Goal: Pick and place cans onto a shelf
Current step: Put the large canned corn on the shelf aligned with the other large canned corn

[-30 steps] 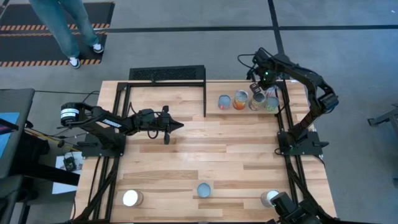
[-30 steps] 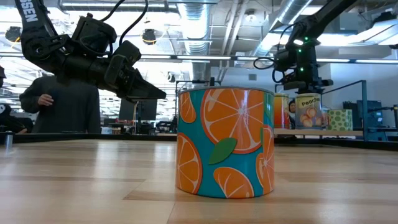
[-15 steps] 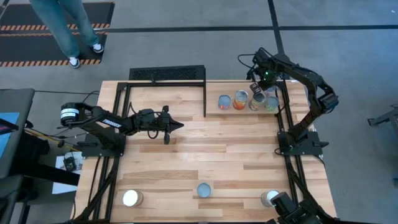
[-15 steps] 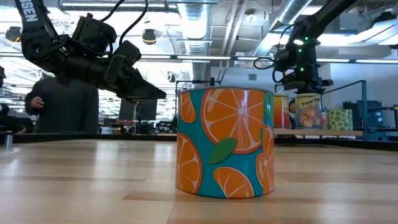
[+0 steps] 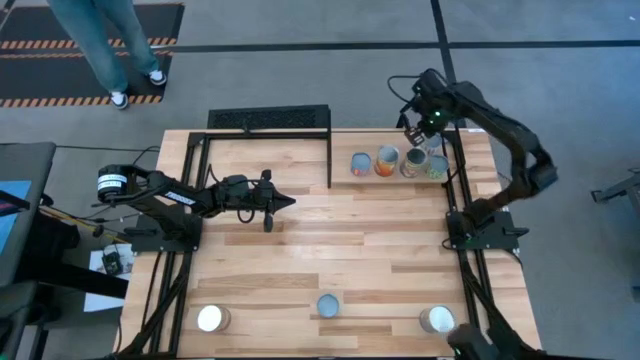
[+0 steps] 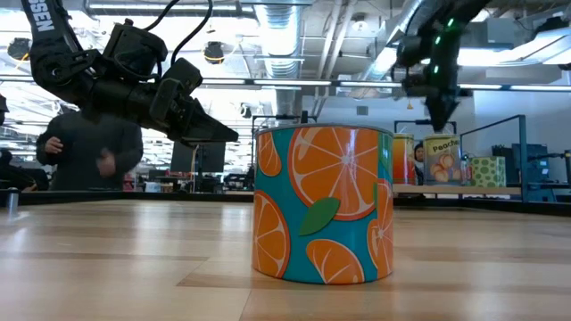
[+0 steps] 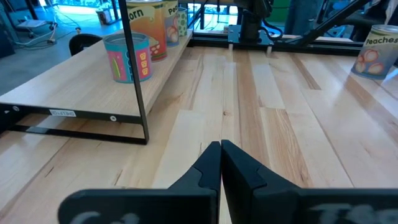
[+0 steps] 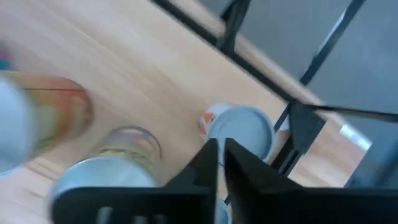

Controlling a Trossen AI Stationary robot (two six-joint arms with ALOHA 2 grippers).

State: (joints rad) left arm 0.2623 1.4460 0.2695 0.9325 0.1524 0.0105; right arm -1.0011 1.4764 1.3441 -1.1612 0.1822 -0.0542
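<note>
Several cans stand upright in a row on the shelf [image 5: 345, 140] at the table's far right: [image 5: 361, 163], [image 5: 386, 160], [image 5: 412, 163], [image 5: 437, 166]. My right gripper [image 5: 415, 130] hangs above the row, pointing steeply down, shut and holding nothing. In the right wrist view, its fingers [image 8: 221, 152] are over a can with a pale-blue top [image 8: 242, 127]. In the low view it [image 6: 440, 107] is clear above a peaches can [image 6: 443, 159]. My left gripper [image 5: 287, 203] waits shut over the table's left middle, holding nothing.
Three more cans stand along the near edge: a white-topped one [image 5: 210, 318], the orange-patterned one [image 6: 323, 203] in the middle [image 5: 328, 305], and one at the right [image 5: 436, 319]. A black rack [image 5: 270, 118] sits at the far edge. A person stands beyond the table's far left.
My right gripper has risen straight up from the cans on the shelf and tipped a little. The cans stand where they were. The left arm has kept still.
</note>
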